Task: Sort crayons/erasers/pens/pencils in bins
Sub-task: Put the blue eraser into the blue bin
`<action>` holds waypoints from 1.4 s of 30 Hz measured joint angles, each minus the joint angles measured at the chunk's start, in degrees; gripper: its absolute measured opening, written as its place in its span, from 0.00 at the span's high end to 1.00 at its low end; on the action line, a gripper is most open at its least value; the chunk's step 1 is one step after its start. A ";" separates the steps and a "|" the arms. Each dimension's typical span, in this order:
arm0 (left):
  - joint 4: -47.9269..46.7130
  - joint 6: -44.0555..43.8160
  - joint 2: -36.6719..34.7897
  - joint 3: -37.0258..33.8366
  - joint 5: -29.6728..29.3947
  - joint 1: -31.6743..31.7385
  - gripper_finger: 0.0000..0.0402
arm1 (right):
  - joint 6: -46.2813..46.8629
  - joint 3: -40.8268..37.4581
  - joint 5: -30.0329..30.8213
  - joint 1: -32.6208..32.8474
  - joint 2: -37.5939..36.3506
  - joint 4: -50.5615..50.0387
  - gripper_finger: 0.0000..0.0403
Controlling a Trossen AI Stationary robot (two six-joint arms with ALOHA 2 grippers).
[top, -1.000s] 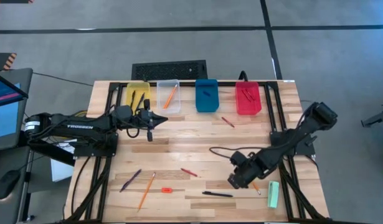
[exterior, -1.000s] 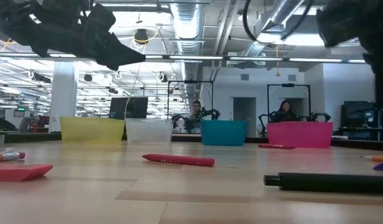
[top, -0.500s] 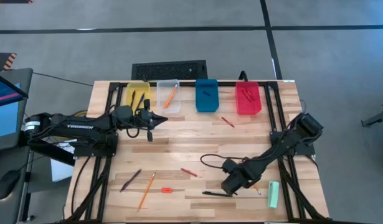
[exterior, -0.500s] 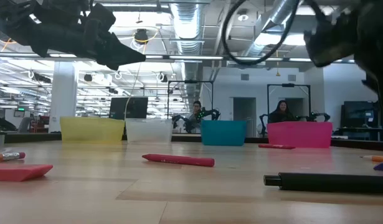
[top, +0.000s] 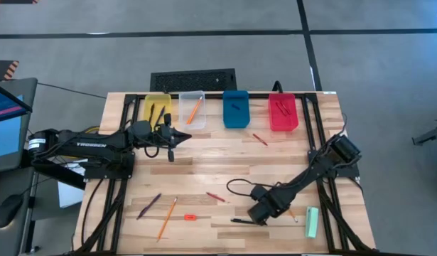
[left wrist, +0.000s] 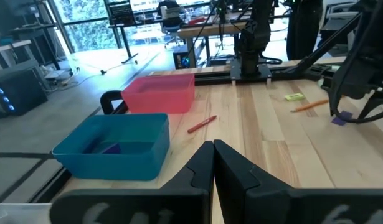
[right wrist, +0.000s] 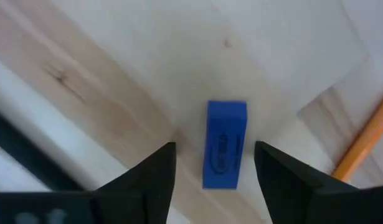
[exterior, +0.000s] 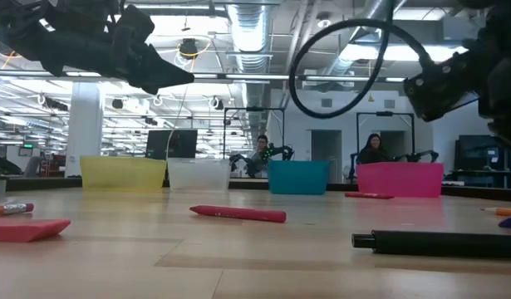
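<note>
Clear bin [top: 192, 109] holds (slanted) an orange pencil [top: 194, 109].

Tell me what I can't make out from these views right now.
- Blue eraser: clear between the right tool's open fingers in the right wrist view; in the high view that tool covers it.
- Bin contents: in the low view the yellow bin's wall hides them.
- Item in the blue bin: too small to identify from above.
- Left tool: shut, holding nothing visible.
</note>
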 joint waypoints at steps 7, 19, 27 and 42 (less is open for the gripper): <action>-0.35 0.04 0.00 0.00 0.00 0.00 1.00 | -2.03 -0.07 -0.01 -1.60 0.07 0.54 0.52; -0.38 0.06 0.00 0.00 0.01 0.00 1.00 | -4.12 -1.90 -0.48 -2.49 -0.26 4.91 0.73; -0.37 0.06 0.00 0.00 0.00 0.01 1.00 | -5.35 -1.88 -1.19 -3.19 -0.49 5.14 0.78; -0.68 0.10 0.00 0.00 0.00 0.00 1.00 | -10.36 0.70 -0.38 -4.80 -1.25 5.83 0.78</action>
